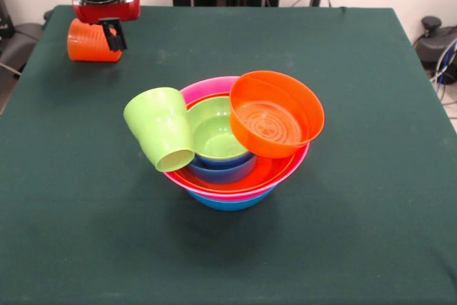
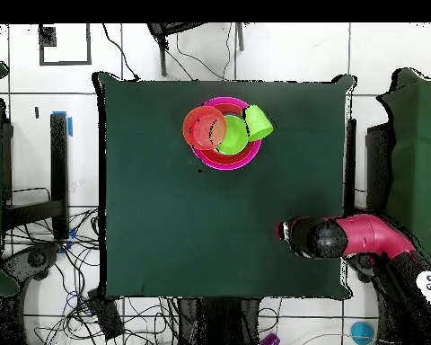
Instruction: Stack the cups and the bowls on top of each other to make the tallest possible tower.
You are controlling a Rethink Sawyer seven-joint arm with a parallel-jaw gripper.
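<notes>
The tower [image 1: 235, 183] stands mid-table: a wide blue bowl [image 1: 228, 202] under a pink bowl [image 1: 211, 88] and an orange bowl [image 1: 246, 174]. A small blue bowl [image 1: 223, 170] holding the lime-green bowl [image 1: 218, 135] sits inside. A smaller orange bowl [image 1: 275, 116] leans tilted on the right rim. The lime green cup [image 1: 161, 129] leans tilted against the left side. My gripper [image 1: 107, 36] is at the table's far left corner, shut around the orange ribbed cup [image 1: 87, 42], which lies on its side. In the overhead view the tower [image 2: 223, 135] and gripper [image 2: 286, 230] are far apart.
The dark green table [image 1: 343, 233] has its far edge just behind the gripper. In the overhead view my red arm [image 2: 363, 235] reaches in over the table's right edge. Cables and chairs lie on the floor around the table.
</notes>
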